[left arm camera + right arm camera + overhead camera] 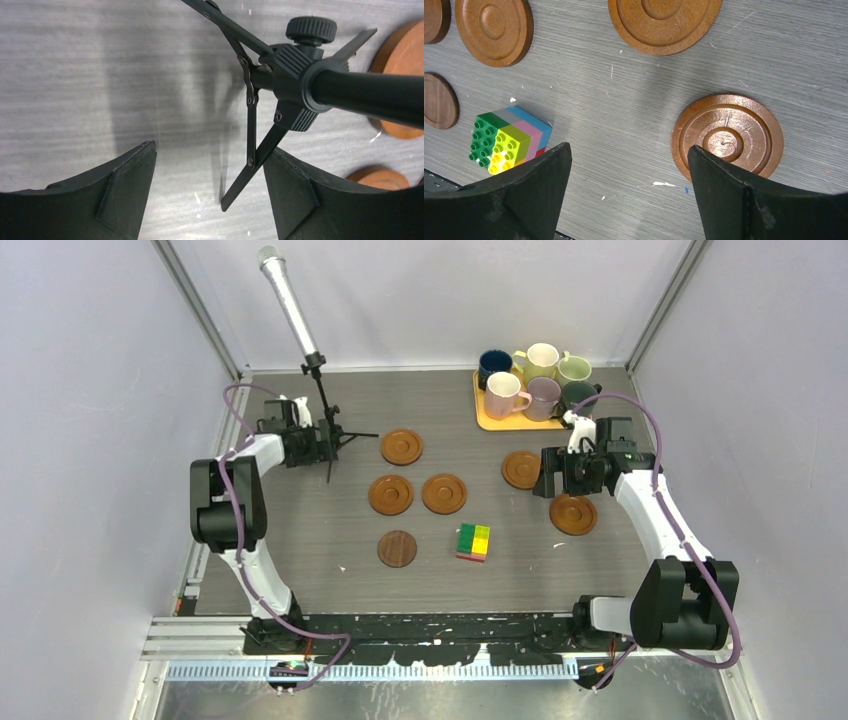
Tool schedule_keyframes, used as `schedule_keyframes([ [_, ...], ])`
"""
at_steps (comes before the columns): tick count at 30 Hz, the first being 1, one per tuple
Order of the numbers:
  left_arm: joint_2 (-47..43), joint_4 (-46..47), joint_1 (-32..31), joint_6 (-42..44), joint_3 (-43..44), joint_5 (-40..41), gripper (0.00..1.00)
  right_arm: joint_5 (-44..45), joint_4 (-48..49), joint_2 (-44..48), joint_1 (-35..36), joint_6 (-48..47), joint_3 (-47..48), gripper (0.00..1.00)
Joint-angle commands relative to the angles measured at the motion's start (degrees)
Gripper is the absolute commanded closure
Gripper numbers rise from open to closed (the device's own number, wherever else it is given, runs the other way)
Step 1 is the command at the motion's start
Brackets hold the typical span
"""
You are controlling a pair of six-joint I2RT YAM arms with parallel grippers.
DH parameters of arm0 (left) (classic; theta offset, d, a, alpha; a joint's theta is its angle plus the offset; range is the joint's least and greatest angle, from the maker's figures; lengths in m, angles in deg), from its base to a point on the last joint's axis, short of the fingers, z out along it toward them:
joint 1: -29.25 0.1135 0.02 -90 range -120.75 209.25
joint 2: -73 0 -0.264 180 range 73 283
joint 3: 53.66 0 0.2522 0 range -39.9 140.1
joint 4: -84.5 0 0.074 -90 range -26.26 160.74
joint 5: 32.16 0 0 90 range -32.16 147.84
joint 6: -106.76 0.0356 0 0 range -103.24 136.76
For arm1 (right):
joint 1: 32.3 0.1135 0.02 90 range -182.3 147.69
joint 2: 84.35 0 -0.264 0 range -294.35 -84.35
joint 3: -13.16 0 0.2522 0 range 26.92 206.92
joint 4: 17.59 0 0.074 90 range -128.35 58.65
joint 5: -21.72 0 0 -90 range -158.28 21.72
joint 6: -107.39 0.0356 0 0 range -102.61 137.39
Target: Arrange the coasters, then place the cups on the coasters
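Six round brown coasters lie on the table: three in the middle (pixel 401 447) (pixel 390 494) (pixel 444 494), a darker one (pixel 397 548) nearer the front, and two at the right (pixel 521 469) (pixel 573 514). Six cups (pixel 541 360) stand together on the yellow tray (pixel 484 417) at the back. My right gripper (pixel 629 150) is open and empty above the table, its right finger beside a coaster (pixel 727 135). My left gripper (pixel 211 150) is open at the foot of a black tripod, with one thin tripod leg (pixel 250 172) between its fingers, close to the right one.
A microphone stand (pixel 318 370) on a black tripod rises at the back left, right by my left gripper (pixel 328 445). A multicoloured toy block (pixel 473 541) sits near the front centre, also in the right wrist view (pixel 506 137). Walls enclose the table on three sides.
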Motion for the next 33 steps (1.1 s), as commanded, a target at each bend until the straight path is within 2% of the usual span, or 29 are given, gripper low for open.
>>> schedule_keyframes([
  [1,3.5,2.9,-0.3,-2.7,5.8,1.2,0.21,-1.1,1.1,-0.6,0.2,-0.5,2.7,0.10],
  [20,22.2,-6.2,-0.4,-5.9,33.5,3.3,0.21,0.2,0.3,-4.8,0.2,-1.5,5.1,0.10],
  [25,20.2,-8.0,-0.5,-4.9,33.0,2.8,0.19,-1.0,-0.5,-5.3,0.2,-1.2,6.8,0.10],
  [33,5.9,-13.0,1.9,1.5,22.0,-1.3,0.12,-4.6,-2.1,-8.7,0.7,-0.1,12.9,0.10],
])
